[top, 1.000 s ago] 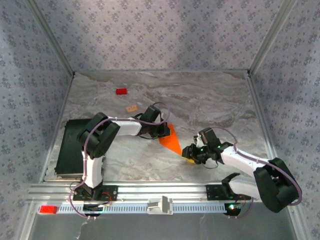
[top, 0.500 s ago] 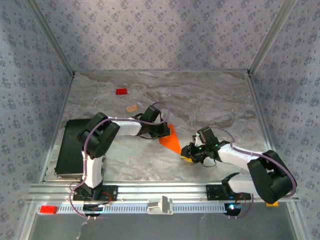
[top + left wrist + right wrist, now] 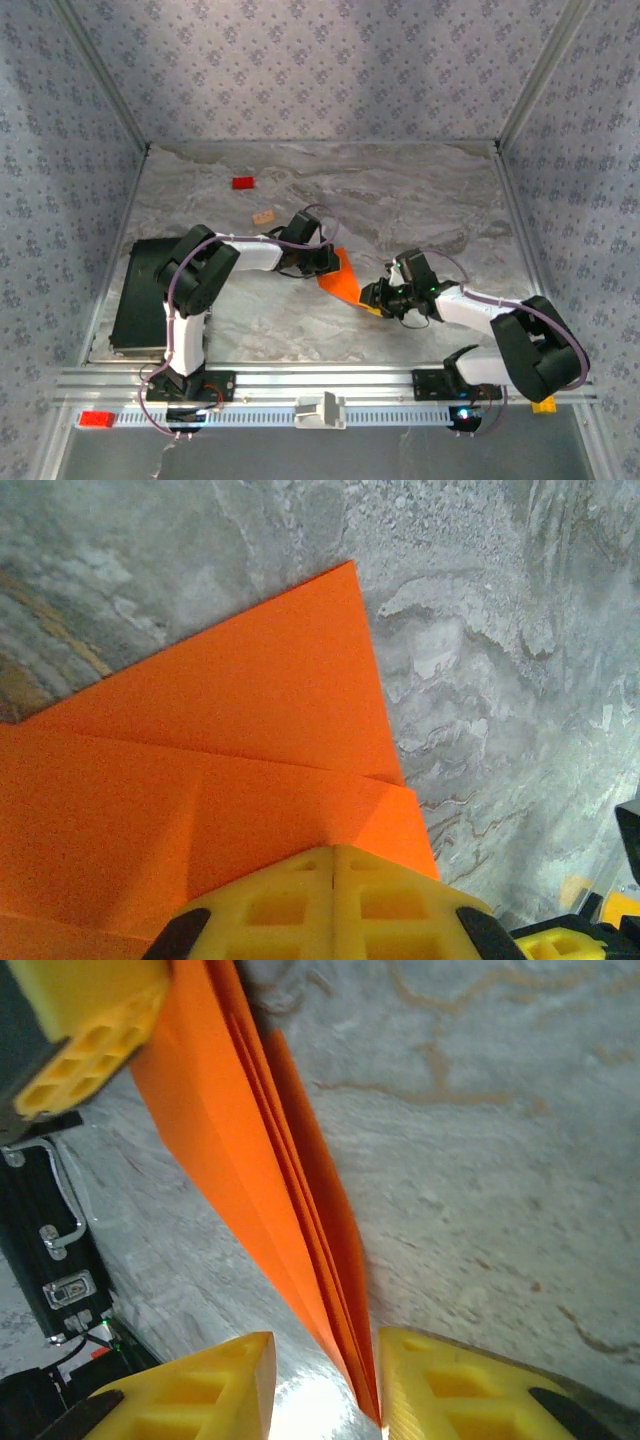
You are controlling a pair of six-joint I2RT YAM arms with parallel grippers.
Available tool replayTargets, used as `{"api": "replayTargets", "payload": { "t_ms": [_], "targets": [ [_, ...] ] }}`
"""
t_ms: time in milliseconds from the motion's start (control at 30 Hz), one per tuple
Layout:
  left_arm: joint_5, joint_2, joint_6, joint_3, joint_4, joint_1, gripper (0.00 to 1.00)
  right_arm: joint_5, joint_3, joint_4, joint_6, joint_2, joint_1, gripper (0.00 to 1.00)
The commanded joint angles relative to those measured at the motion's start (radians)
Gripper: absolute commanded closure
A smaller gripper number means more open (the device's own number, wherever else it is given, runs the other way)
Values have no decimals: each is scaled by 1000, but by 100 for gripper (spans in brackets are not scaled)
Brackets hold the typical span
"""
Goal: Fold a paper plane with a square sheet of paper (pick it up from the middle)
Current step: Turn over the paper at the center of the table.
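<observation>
black case [image 3: 135,300] sits at the left edge of the marbled surface [image 3: 430,190], with a small red block [image 3: 242,183] far back and a tan block [image 3: 263,216] nearer the middle. left end effector [image 3: 334,263] [image 3: 333,885] is clamped on the folded orange paper [image 3: 345,281] [image 3: 230,740] [image 3: 240,1150] mid-surface, its yellow fingers pressed together. the paper's narrow tip runs rightward into the right end effector [image 3: 372,299] [image 3: 325,1375], whose fingers stand apart around it, the tip against one finger.

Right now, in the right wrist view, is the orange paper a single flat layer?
No, the orange paper shows several folded layers stacked edge-on, running down toward the right gripper.
</observation>
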Motion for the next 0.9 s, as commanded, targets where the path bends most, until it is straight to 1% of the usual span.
{"api": "replayTargets", "payload": {
  "t_ms": [0,333,533,700,867],
  "targets": [
    [-2,19,-11,-25,-12,9,95,-27,-5,74,28,0,-7,67],
    [7,18,-24,-25,2,10,95,-22,6,131,37,17,-15,71],
    [8,13,-26,-21,4,9,94,-30,-1,156,39,37,-18,82],
    [11,-8,-19,-9,-4,11,91,-34,-9,157,25,35,-21,90],
    [22,-21,-2,9,-17,17,88,-36,-11,144,8,27,-22,94]
  ]
}}
